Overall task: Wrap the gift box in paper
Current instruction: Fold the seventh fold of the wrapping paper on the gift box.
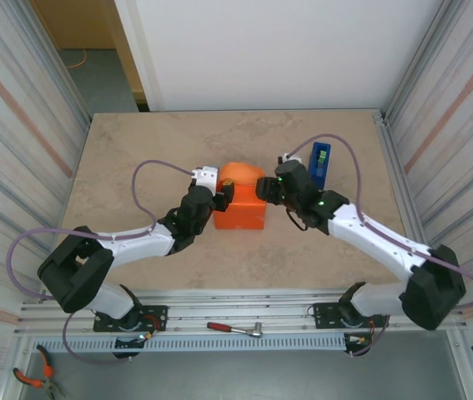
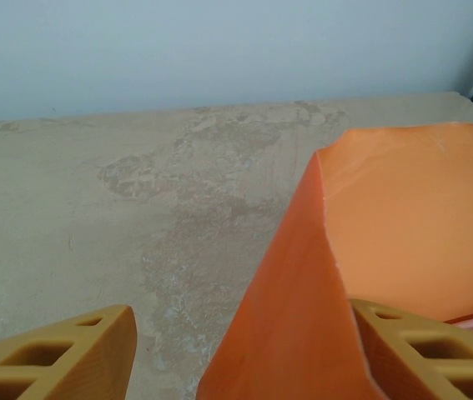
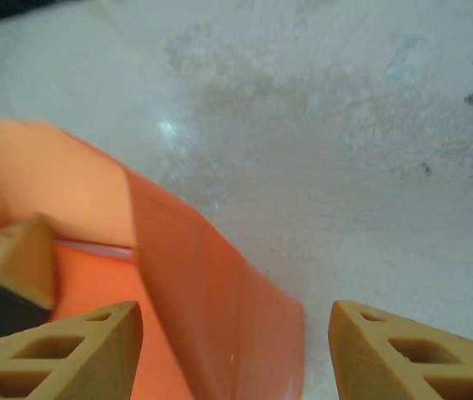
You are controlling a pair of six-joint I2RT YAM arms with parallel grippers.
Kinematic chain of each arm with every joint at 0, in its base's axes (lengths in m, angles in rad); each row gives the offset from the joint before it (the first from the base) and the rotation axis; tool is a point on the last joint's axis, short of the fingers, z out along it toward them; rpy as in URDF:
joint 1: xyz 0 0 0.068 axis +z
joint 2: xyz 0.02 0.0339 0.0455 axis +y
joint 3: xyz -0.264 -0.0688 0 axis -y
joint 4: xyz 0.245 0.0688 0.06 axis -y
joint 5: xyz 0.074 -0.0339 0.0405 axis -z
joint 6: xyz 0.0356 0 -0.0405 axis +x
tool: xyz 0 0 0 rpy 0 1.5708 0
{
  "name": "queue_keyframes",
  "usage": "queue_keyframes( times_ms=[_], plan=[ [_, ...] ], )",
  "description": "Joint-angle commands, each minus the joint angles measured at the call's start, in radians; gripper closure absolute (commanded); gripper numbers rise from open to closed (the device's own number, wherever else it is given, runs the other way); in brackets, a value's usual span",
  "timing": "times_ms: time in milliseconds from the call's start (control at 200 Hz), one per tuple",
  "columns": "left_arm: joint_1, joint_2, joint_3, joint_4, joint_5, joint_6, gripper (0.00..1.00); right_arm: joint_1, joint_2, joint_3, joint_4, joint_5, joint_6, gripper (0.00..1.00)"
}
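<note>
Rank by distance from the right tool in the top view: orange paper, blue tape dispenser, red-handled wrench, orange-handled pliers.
From the right tool, nearest first:
1. orange paper: at its tips, centre.
2. blue tape dispenser: slightly farther back, to its right.
3. red-handled wrench: near edge, middle.
4. orange-handled pliers: near-left corner.

The paper [image 1: 240, 212] is bright orange and plain, folded into a squarish, boxy bundle at the table's centre. At its 12 o'clock end a paler, curled flap stands up loose. Creased flaps at 3 and 9 o'clock slope down.
</note>
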Motion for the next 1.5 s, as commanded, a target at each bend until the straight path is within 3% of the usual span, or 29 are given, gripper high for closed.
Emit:
queue_keyframes(
  times_ms=[0, 70, 150, 291, 391, 581, 1037, 1493],
  plan=[
    [-0.005, 0.014, -0.029, -0.055, -0.033, 0.011, 0.34, -0.06, -0.094, -0.032, -0.002, -0.082, 0.058, 0.41],
    [-0.005, 0.018, -0.028, -0.057, -0.033, 0.013, 0.34, -0.099, -0.118, -0.045, 0.004, -0.137, 0.095, 0.44],
    [-0.005, 0.017, -0.027, -0.057, -0.033, 0.015, 0.35, -0.157, -0.116, -0.058, 0.022, -0.228, 0.152, 0.56],
    [-0.005, 0.02, -0.025, -0.064, -0.034, 0.016, 0.35, -0.268, -0.057, -0.1, 0.122, -0.442, 0.265, 1.0],
    [-0.005, 0.02, -0.025, -0.07, -0.035, 0.015, 0.35, -0.306, -0.002, -0.125, 0.202, -0.524, 0.323, 1.0],
    [-0.005, 0.018, -0.027, -0.075, -0.039, 0.017, 0.35, -0.299, 0.063, -0.14, 0.277, -0.548, 0.367, 1.0],
    [-0.005, 0.016, -0.027, -0.074, -0.035, 0.015, 0.35, -0.22, 0.158, -0.098, 0.333, -0.529, 0.388, 1.0],
    [-0.005, 0.018, -0.027, -0.068, -0.035, 0.014, 0.36, -0.193, 0.091, -0.093, 0.278, -0.457, 0.361, 1.0]
  ],
)
